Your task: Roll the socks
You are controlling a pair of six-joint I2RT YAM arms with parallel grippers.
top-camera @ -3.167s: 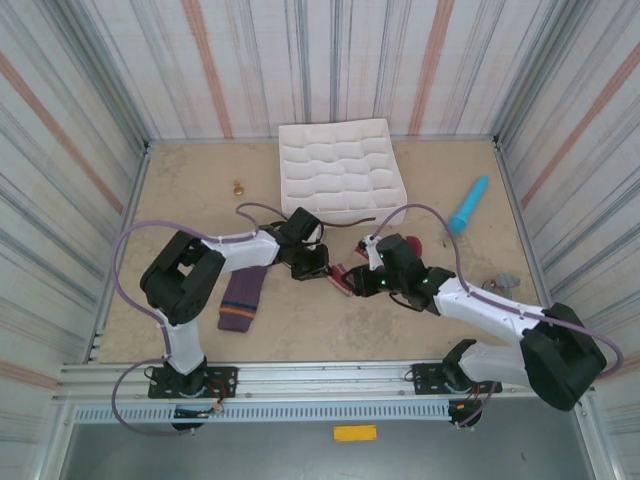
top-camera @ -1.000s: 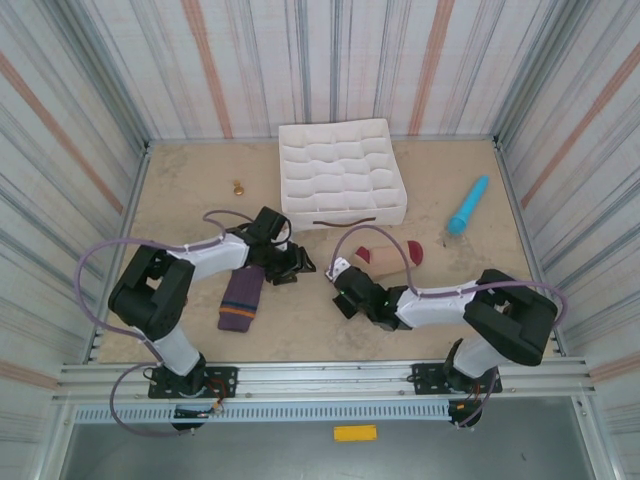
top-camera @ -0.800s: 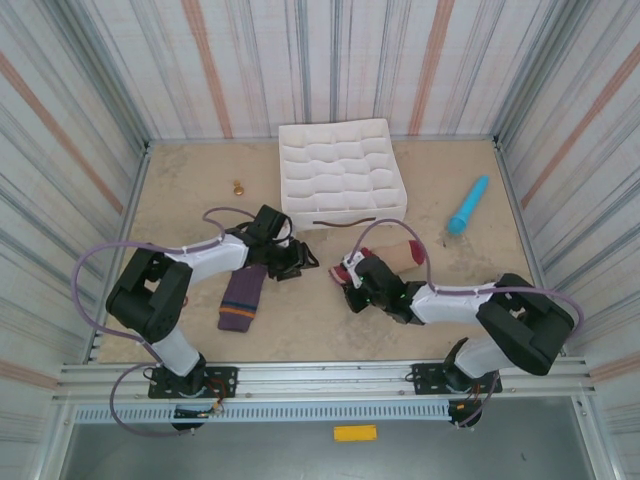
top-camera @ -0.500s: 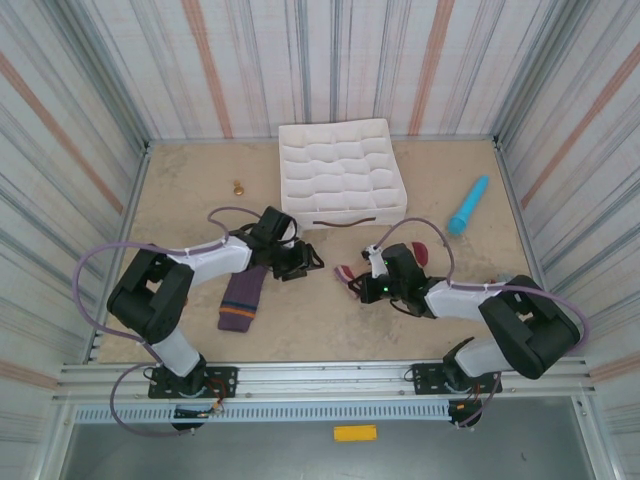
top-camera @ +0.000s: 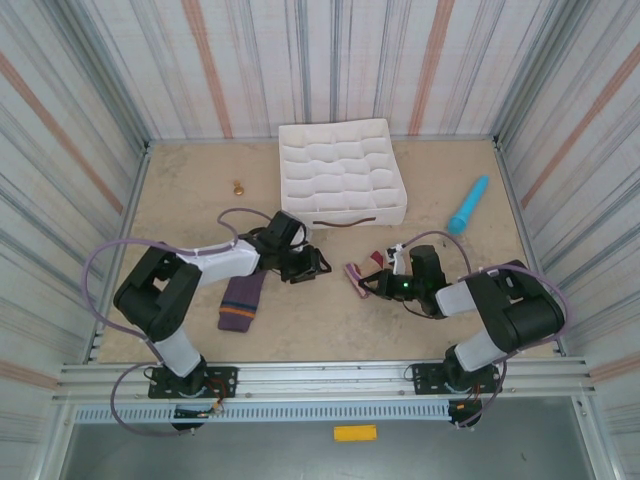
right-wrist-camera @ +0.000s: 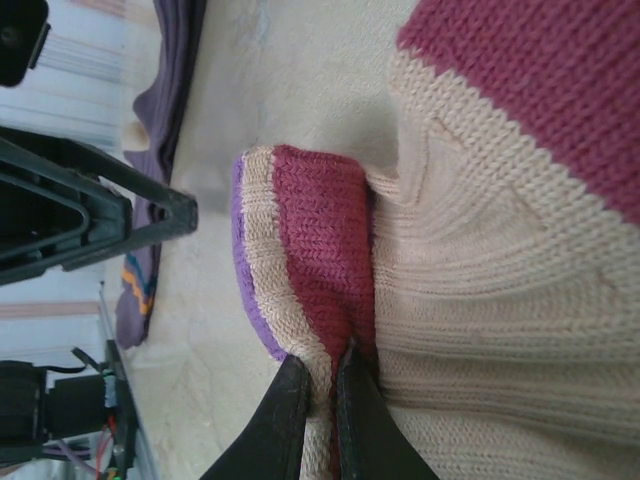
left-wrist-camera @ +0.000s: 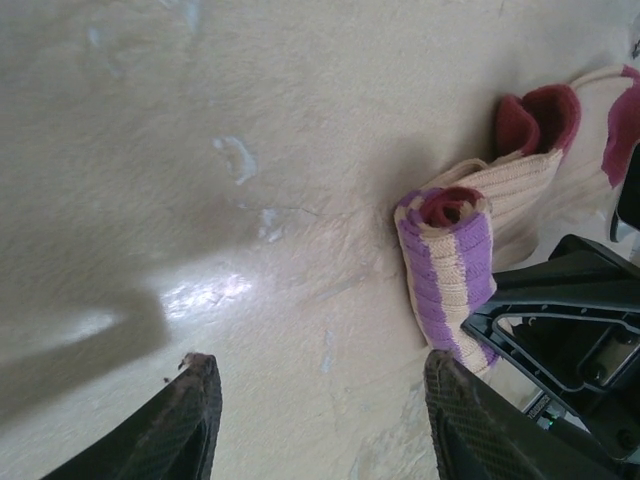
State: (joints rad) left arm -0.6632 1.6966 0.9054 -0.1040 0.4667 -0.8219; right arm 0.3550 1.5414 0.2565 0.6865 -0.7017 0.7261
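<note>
Pinching rolled end of beige sock [right-wrist-camera: 480, 300] with right gripper [right-wrist-camera: 320, 400], fingers clamped tight; left gripper [left-wrist-camera: 320, 400] empty, fingers apart. Likely to unroll if that thin pinch slips.

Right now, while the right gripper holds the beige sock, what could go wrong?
The right gripper pinches only the edge of the beige sock, so the fabric may slip out and unroll. The left gripper, open and empty, hovers close beside it; they might collide.
</note>
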